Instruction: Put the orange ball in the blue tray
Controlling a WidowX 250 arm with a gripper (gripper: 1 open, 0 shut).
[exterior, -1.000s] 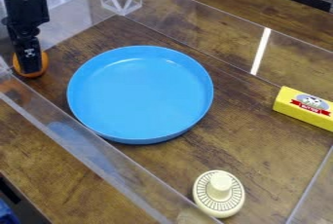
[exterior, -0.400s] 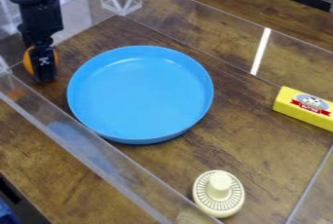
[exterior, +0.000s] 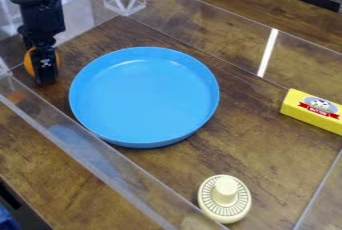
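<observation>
The orange ball (exterior: 27,62) is at the far left, just left of the blue tray (exterior: 144,96). Only its left part shows, because a black finger hides the rest. My gripper (exterior: 40,66) comes down from above on the dark arm and is closed around the ball, with the near finger (exterior: 46,67) in front of it. The ball looks slightly raised off the wooden table. The round light-blue tray has nothing in it, and its left rim lies a short way to the right of the gripper.
A yellow rectangular block (exterior: 313,110) lies at the right edge. A small cream ribbed disc (exterior: 223,196) sits near the front. Clear acrylic walls (exterior: 80,144) fence the wooden table, one running diagonally along the front left.
From one second ago, the gripper shifted a little right and down from directly over the ball, and the ball shifted slightly with it. Nothing has moved in the last half second.
</observation>
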